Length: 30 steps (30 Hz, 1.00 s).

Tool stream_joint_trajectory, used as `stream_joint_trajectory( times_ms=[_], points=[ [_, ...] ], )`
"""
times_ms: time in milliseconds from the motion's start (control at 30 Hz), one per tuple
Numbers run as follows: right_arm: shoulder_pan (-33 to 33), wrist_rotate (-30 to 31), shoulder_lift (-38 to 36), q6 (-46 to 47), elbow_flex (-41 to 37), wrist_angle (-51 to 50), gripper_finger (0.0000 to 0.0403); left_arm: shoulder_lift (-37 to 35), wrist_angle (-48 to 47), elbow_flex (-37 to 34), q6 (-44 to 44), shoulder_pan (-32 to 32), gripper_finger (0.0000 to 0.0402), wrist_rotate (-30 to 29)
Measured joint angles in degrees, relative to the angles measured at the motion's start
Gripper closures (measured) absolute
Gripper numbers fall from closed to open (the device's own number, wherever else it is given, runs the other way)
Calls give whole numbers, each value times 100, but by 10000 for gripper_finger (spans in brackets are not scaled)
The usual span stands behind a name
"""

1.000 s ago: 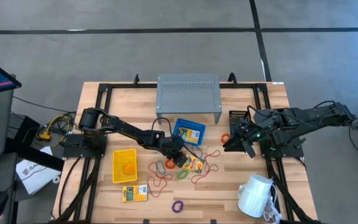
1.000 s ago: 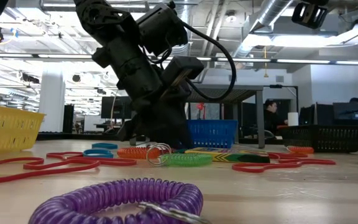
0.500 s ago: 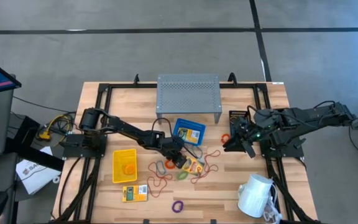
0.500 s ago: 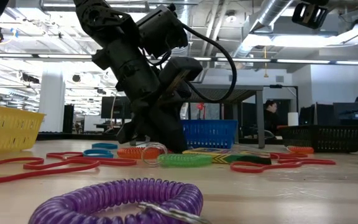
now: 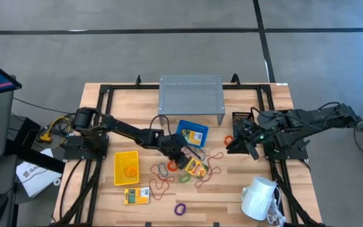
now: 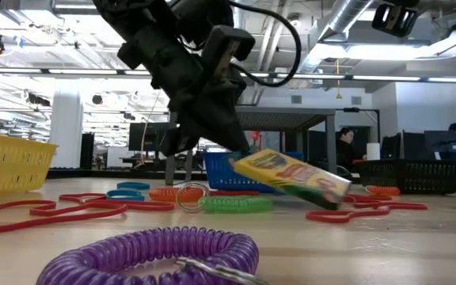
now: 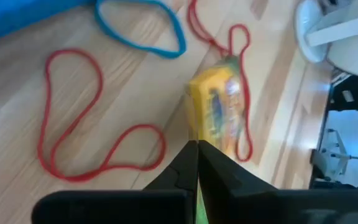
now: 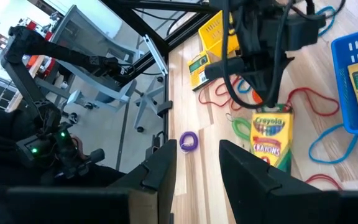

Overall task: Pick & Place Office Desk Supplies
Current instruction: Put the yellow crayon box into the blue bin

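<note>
A wooden table (image 5: 276, 101) holds scattered office supplies, with a grey perforated riser (image 5: 191, 94) at the back and a white mug (image 5: 258, 197) at the front right corner. The left arm reaches across the middle of the table. Its left gripper (image 5: 183, 157) has just shut on one end of a yellow crayon packet (image 6: 291, 176). A second ago that packet lay flat among the loops; now it hangs tilted above the wood in the low view, so the pick appears to have succeeded and a carry to a bin likely comes next. The blue bin (image 5: 191, 133) sits just behind the gripper, the yellow bin (image 5: 126, 168) to its left. Red loops (image 7: 98, 143), a green coil (image 6: 236, 203) and a purple coil (image 5: 180, 209) lie loose on the wood. The right gripper (image 8: 194, 162) waits at the table's right edge, fingers partly apart and holding nothing.
</note>
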Motion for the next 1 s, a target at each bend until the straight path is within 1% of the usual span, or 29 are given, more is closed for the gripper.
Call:
stream_joint_trajectory(
  times_ms=[167, 500, 1000],
  points=[
    [0, 0, 0, 0, 0, 4, 285, -175, -170, -2, 15, -2, 401, -46],
    [1, 0, 0, 0, 0, 4, 285, -200, -2, -2, -3, -31, 401, -76],
    [0, 2, 0, -46, 0, 4, 285, -1039, 7, -2, 154, 55, 401, -179]
  ],
)
